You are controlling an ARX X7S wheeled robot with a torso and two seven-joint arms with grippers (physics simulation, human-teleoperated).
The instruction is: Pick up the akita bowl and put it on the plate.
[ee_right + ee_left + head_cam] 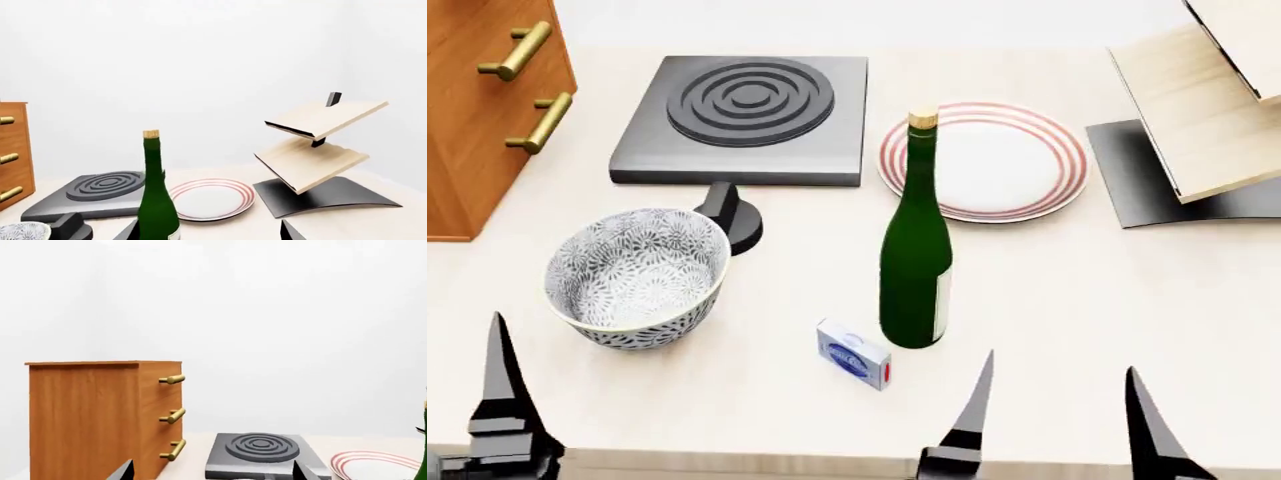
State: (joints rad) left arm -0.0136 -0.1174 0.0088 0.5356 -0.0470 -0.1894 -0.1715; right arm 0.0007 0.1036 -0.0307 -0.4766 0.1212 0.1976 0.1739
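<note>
Plain white walls [200, 60], wooden drawer cabinet [100, 415]

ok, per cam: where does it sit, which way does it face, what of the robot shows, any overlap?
Head: high, looking forward and down at the akita bowl, bottle and plate; left gripper and right gripper fingertips at the bottom edge.
Left wrist: low, level, facing the drawer cabinet and stove burner; fingertips only.
Right wrist: low, level, facing bottle, plate and wooden rack; fingertips only.
Shared: burner and plate appear in all three.
</note>
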